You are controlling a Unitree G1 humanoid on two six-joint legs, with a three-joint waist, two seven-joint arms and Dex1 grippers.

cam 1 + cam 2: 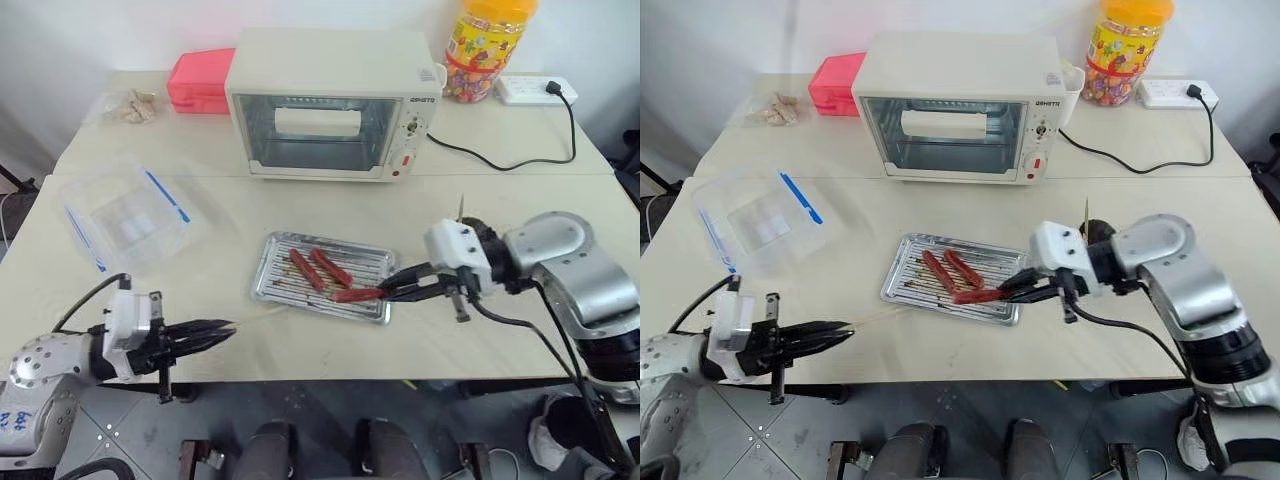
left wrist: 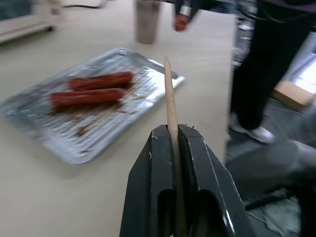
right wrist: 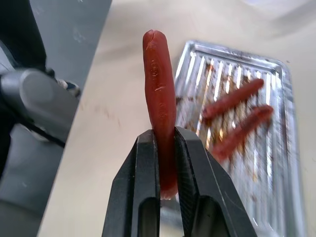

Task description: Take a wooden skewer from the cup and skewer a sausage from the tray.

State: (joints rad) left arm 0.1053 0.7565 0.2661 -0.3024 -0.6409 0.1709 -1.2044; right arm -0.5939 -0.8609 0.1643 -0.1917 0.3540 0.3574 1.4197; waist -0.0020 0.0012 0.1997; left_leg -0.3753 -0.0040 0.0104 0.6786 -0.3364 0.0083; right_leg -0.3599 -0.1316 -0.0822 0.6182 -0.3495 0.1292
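Two tools are loaded, each clenched on its own part of the job. The left tool [image 1: 205,336] grips a skewer [image 1: 258,318] near the front edge of the tabletop [image 1: 330,345], left of the tray [image 1: 270,285]. The stick runs on from the fingers toward the tray's front left corner, its tip ending just short of the rim. The right tool [image 1: 398,285] pinches one sausage [image 1: 358,294] by its end and holds it over the tray's front right corner, with the free end pointing left, toward the skewer.

So the sausage lies to the right of the skewer tip, with the tray's front edge between them. Both long axes run roughly along that front edge, though the skewer slants a little away from it, so point and sausage end do not seem to be in line yet. Judging from this, the next move calls for lining them up and closing the gap. Either arm could do it.

Two more sausages [image 1: 318,268] lie side by side on the tray's ribbed bottom. The left wrist view shows the cup [image 2: 147,20] standing beyond the tray's far corner. The right wrist view shows how little of the sausage is gripped: most of its length stands free for piercing.
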